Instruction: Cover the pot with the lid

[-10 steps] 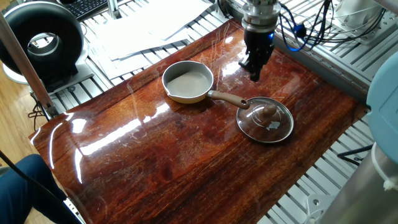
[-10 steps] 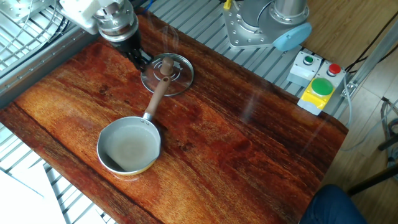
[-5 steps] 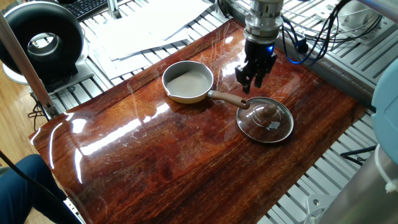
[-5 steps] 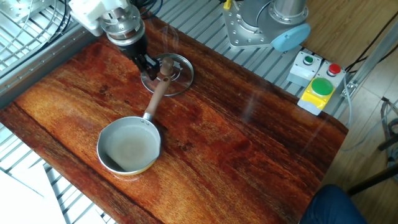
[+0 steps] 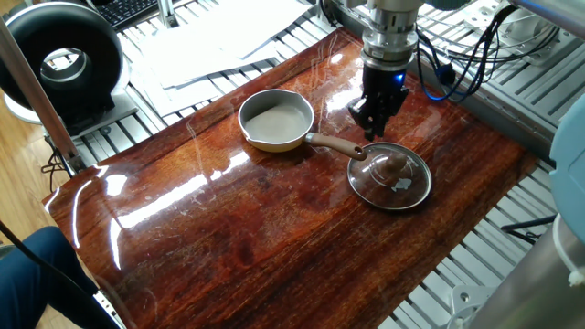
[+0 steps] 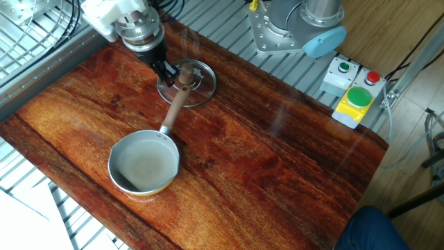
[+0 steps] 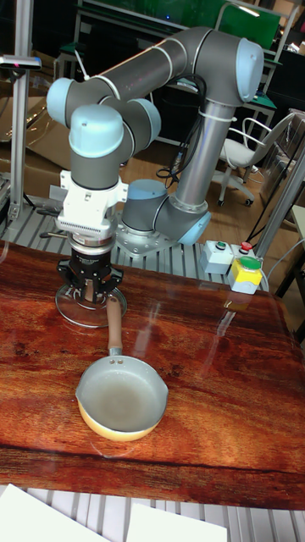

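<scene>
Tall fixed view: pot [image 7: 122,405] sits nearest on the table [image 7: 212,398], uncovered, its handle pointing back to the lid [image 7: 88,306] lying flat. Claw [image 7: 91,292] hangs straight down just over the knob, fingers spread, gripping nothing.

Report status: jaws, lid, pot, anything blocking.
Gripper empty, jaws open, above table beside lid. Lid flat on table, not on pot. Pot open; handle tip meets lid's rim. Nothing else blocking.

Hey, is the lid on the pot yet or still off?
Off. The lid lies flat on the table beside the tip of the pot's handle, while the pot sits uncovered, its pale inside showing.
</scene>
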`<control>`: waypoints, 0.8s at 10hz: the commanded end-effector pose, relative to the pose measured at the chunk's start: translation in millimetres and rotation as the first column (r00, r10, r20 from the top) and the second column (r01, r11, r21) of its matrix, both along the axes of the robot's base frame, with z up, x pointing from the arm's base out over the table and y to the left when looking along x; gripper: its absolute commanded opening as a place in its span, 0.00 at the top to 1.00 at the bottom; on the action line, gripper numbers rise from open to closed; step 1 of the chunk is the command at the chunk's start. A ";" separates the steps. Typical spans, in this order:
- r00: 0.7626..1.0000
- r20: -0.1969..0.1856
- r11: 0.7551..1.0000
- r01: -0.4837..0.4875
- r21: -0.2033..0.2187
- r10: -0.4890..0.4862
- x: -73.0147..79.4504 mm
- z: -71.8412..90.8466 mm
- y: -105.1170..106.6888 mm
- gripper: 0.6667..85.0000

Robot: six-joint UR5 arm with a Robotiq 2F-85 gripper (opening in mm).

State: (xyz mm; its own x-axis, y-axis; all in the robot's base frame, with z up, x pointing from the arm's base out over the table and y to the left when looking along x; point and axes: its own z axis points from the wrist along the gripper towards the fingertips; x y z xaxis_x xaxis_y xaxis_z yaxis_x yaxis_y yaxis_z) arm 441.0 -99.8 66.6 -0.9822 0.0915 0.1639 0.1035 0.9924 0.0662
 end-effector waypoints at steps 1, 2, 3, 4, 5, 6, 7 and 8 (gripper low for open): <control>0.997 0.074 1.000 -0.004 -0.004 0.004 18.3 -2.2 -1.7 0.49; 0.997 0.078 1.000 0.000 0.006 0.000 19.5 -2.1 1.1 0.47; 0.997 0.078 1.000 0.004 0.015 -0.005 19.6 -1.8 3.5 0.42; 0.997 0.070 1.000 0.017 0.026 -0.019 18.0 -1.4 6.6 0.41; 0.997 0.072 1.000 0.015 0.008 -0.015 18.4 -1.9 1.9 0.41; 0.997 0.072 1.000 0.015 0.006 -0.015 15.2 -3.8 -0.8 0.40; 0.997 0.069 1.000 0.016 -0.008 -0.015 9.4 -5.6 -7.7 0.40; 0.998 0.064 1.000 0.028 -0.006 -0.027 3.0 -7.1 -10.2 0.40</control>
State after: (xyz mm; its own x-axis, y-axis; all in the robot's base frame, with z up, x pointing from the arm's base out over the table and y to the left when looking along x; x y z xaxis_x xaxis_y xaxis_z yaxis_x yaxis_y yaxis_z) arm 450.1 -105.4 61.1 -0.9892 0.1028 0.1041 0.1098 0.9919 0.0641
